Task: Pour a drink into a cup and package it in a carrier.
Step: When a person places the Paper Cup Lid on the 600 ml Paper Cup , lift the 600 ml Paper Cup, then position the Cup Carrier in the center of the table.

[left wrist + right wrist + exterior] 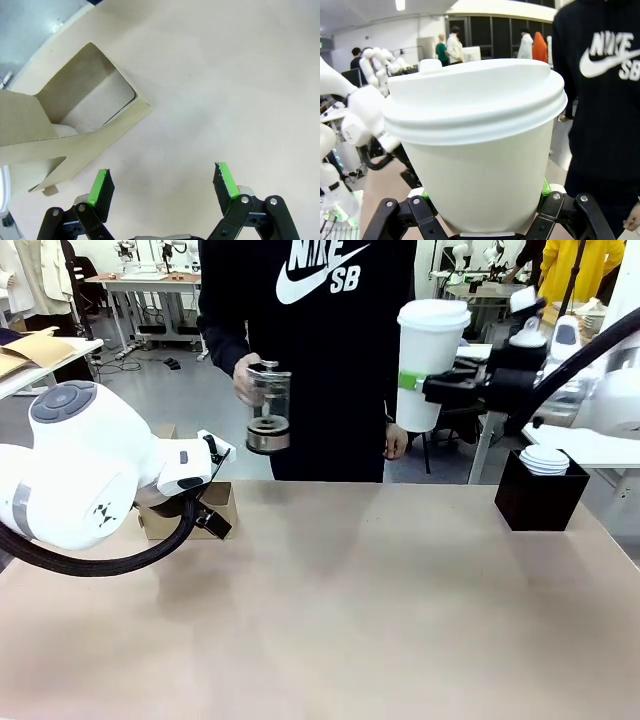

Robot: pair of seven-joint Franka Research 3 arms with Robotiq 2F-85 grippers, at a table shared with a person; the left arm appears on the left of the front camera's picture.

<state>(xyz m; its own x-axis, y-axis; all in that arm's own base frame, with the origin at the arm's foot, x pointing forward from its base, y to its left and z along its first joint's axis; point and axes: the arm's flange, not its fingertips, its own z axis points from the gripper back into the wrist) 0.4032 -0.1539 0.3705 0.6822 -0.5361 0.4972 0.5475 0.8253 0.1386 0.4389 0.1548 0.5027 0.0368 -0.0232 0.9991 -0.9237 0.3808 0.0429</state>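
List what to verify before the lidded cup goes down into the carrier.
1. Grip: ok. The right end effector is shut on the cup, which is upright.
2. Lid seated: ok.
3. Carrier slot free: ok, it is open and facing up.
4. Carrier steadied: not ok. The left end effector is open beside it, gripping nothing.
5. Path clear: cannot tell. The jug is held up between cup and carrier.

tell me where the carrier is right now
In the front view the carrier sits on the table at the robot's left, partly hidden behind the left arm; the left wrist view shows it just beyond the open left claw.
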